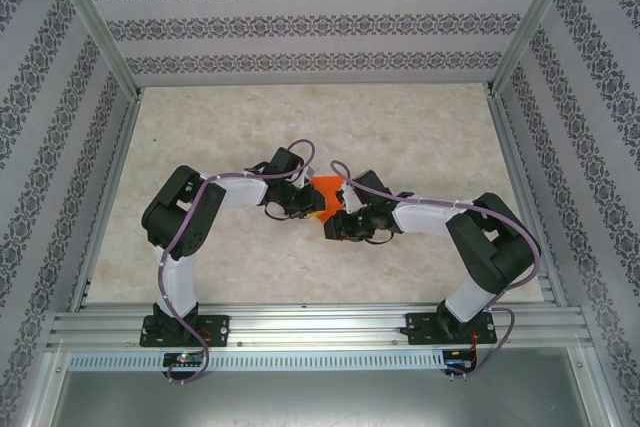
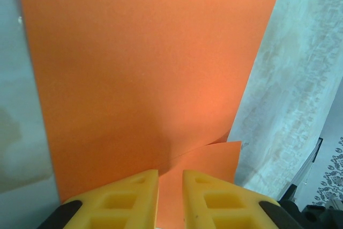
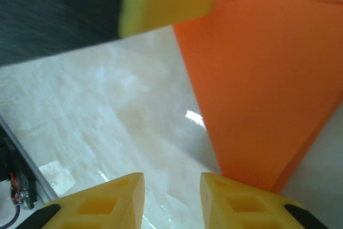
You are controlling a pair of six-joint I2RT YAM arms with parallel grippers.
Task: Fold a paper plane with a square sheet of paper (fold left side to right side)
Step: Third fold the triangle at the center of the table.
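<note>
Both grippers seen midway between the table's (image 1: 400, 127) side edges. Found left gripper (image 2: 170, 178) clenched on the square sheet of paper (image 2: 150, 79), partly folded; found right gripper (image 3: 172, 181) parted, just beside its corner.

The bright orange sheet of paper (image 1: 322, 197) lies near the middle of the worktop (image 1: 300, 127). It is one broad, straight-edged panel (plain, unmarked), with a smaller creased flap peeking out at one corner.

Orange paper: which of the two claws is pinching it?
The left gripper: paper runs between its yellow fingers; the right gripper's gap shows bare table.
</note>
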